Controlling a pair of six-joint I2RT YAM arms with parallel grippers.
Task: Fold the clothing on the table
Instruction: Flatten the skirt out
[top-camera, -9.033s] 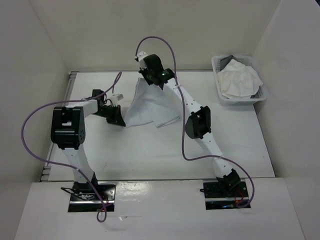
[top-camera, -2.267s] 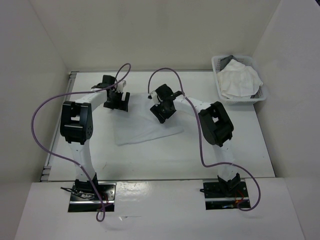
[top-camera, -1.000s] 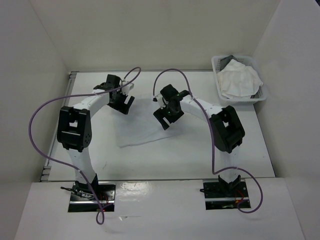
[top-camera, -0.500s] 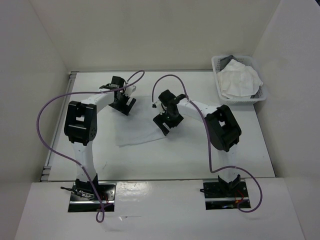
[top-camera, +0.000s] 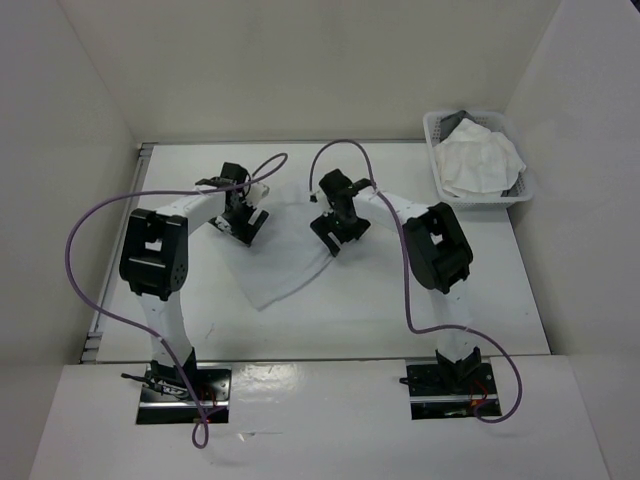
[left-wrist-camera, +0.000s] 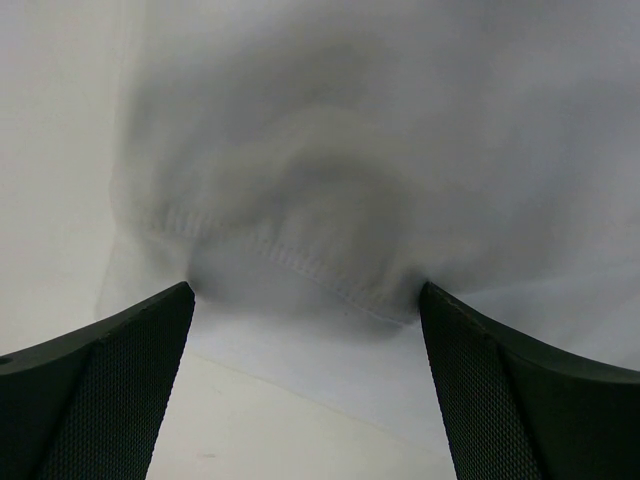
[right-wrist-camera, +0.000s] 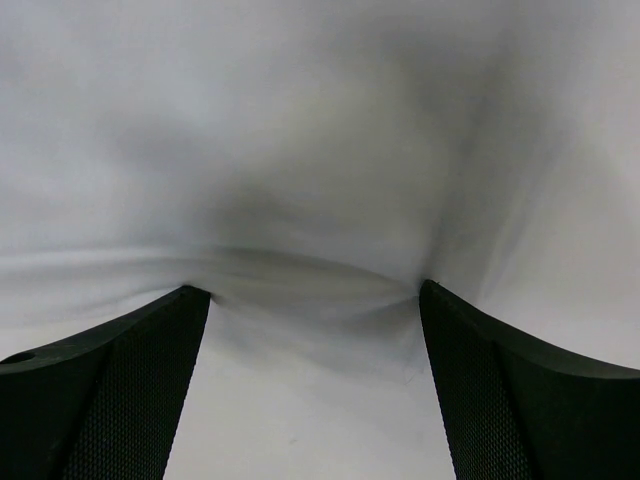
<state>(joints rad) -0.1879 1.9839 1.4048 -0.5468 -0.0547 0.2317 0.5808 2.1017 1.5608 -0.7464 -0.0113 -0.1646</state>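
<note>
White fabric, centre stage: the clothing lies on the table, a little left of the middle and in the far half, and it is anything but flat. From above it reads as a rough wedge, broad end up between the two arms, point aimed at the near edge.

Close in from the left wrist, the clothing is bunched into a soft hump, with a stitched hem curving right across the gap at the fingertips. The left gripper stands spread wide, its dark textured fingers far apart, the hem just at their tips and nothing pinched.

Over to the right wrist, same story. The clothing is rucked into a shadowed crease running tip to tip. The right gripper has its fingers well apart too, clamped on nothing. Whether the tips press into the cloth or only meet it, I cannot tell.

Back overhead: left gripper at the cloth's far left edge, right gripper at its far right edge, both bent low over it. Well away in the far right corner sits a white lattice basket with crumpled white cloth inside. White panels wall the scene.
</note>
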